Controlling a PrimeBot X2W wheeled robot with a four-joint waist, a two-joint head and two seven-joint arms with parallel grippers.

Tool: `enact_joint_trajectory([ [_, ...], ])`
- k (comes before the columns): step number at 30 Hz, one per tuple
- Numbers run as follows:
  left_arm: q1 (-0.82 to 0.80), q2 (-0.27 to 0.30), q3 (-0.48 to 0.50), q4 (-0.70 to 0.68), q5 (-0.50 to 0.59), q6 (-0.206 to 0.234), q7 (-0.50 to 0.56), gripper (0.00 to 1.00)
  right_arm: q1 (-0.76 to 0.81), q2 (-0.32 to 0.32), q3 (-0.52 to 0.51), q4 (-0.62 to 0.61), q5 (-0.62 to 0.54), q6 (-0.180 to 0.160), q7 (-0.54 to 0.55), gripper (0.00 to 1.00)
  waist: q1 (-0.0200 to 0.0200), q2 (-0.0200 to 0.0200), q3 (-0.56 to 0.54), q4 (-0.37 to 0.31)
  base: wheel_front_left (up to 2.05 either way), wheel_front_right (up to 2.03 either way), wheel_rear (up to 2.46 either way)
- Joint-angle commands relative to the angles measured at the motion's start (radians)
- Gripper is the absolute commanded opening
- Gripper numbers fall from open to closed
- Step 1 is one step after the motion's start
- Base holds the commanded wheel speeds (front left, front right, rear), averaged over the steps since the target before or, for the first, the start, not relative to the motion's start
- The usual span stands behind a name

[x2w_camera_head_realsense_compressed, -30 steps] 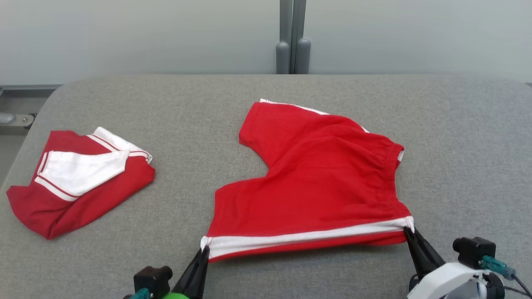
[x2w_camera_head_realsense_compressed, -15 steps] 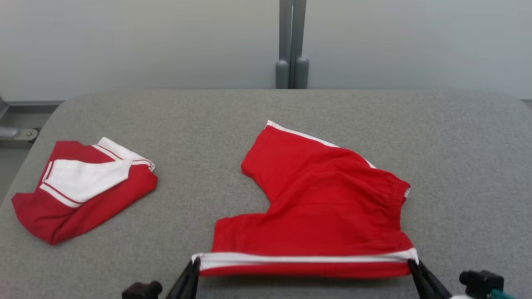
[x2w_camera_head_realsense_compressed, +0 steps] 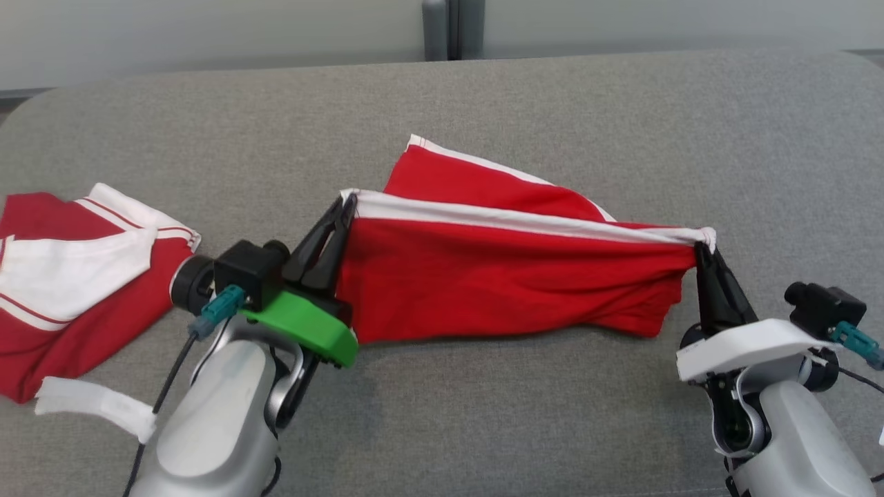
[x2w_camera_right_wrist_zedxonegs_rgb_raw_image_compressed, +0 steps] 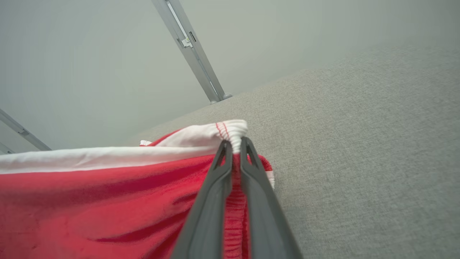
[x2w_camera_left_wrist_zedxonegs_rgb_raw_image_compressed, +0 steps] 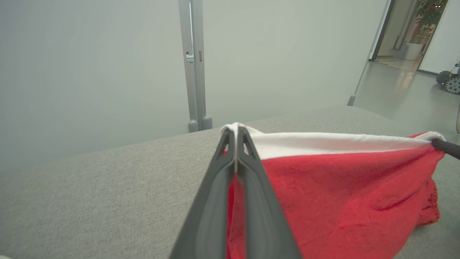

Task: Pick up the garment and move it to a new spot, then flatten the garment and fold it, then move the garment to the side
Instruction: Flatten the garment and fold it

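Head view: red shorts [x2w_camera_head_realsense_compressed: 511,290] are over the mid table [x2w_camera_head_realsense_compressed: 483,428]. Their white-striped edge is stretched taut btwn both grippers and held up off the table. The rest of the cloth hangs from it, w/ the lower fold touching the table. L gripper [x2w_camera_head_realsense_compressed: 347,201] is clamped on the stripe's left end. R gripper [x2w_camera_head_realsense_compressed: 703,243] is clamped on the right end, by the bunched waistband.

Vs 0.5 s ago: the shorts lay mostly flat then, w/ the striped edge pinched low at the table's near side. Now that edge is raised and carried toward the table's far side, above the rest of the cloth. The camera has tilted down too, so part of the shift is the view, not the things. A folded red-and-white garment [x2w_camera_head_realsense_compressed: 69,290] lies at the table's left edge, apart from the shorts. A grey post [x2w_camera_head_realsense_compressed: 452,27] stands behind the table's far edge.

Left wrist view: L gripper [x2w_camera_left_wrist_zedxonegs_rgb_raw_image_compressed: 236,131] has its fingers pressed tight on the white corner. The stripe runs across to the R gripper tip [x2w_camera_left_wrist_zedxonegs_rgb_raw_image_compressed: 445,148]. Unlike the head view, this one shows a doorway w/ a plant [x2w_camera_left_wrist_zedxonegs_rgb_raw_image_compressed: 429,10] beyond the table's right end.

Right wrist view: R gripper [x2w_camera_right_wrist_zedxonegs_rgb_raw_image_compressed: 235,143] has its fingers closed on the gathered elastic, w/ red stitching on the white. That detail is too small to see from the head. The shorts [x2w_camera_right_wrist_zedxonegs_rgb_raw_image_compressed: 107,201] hang to one side, w/ bare table [x2w_camera_right_wrist_zedxonegs_rgb_raw_image_compressed: 359,144] on the other.
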Motion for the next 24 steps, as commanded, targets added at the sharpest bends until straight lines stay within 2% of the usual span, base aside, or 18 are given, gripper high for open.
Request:
enact_joint_trajectory([
  [1, -0.051, 0.01, -0.001, 0.026, -0.006, 0.003, 0.001, 0.0, -0.034, 0.014, -0.023, 0.014, -0.007, -0.001, -0.003, 0.0, 0.0001, 0.0, 0.108, -0.073, 0.0, 0.0, 0.0],
  [7, -0.23, 0.012, -0.006, 0.172, 0.041, 0.003, 0.001, 0.0, -0.138, 0.056, -0.064, 0.09, -0.041, -0.001, -0.003, 0.0, 0.0001, 0.0, 0.191, -0.128, 0.0, 0.0, 0.0],
  [13, -0.355, 0.007, 0.006, 0.304, 0.091, 0.003, 0.001, 0.0, -0.199, 0.073, -0.056, 0.124, -0.053, -0.002, -0.003, 0.0, 0.0001, 0.0, 0.248, -0.169, 0.0, 0.0, 0.0],
  [17, -0.443, 0.01, 0.016, 0.42, 0.133, 0.012, 0.001, 0.0, -0.241, 0.077, -0.027, 0.133, -0.041, -0.002, -0.003, 0.0, 0.0001, 0.0, 0.284, -0.2, 0.0, 0.0, 0.0],
  [18, -0.485, 0.013, 0.023, 0.456, 0.155, 0.027, 0.001, 0.0, -0.257, 0.077, -0.004, 0.135, -0.017, -0.002, -0.003, 0.0, 0.0001, 0.0, 0.297, -0.212, 0.0, 0.0, 0.0],
  [24, -0.553, -0.006, 0.023, 0.574, 0.183, 0.046, 0.001, 0.0, -0.287, 0.078, 0.067, 0.137, 0.007, -0.001, -0.003, 0.0, 0.0001, 0.0, 0.311, -0.23, 0.0, 0.0, 0.0],
])
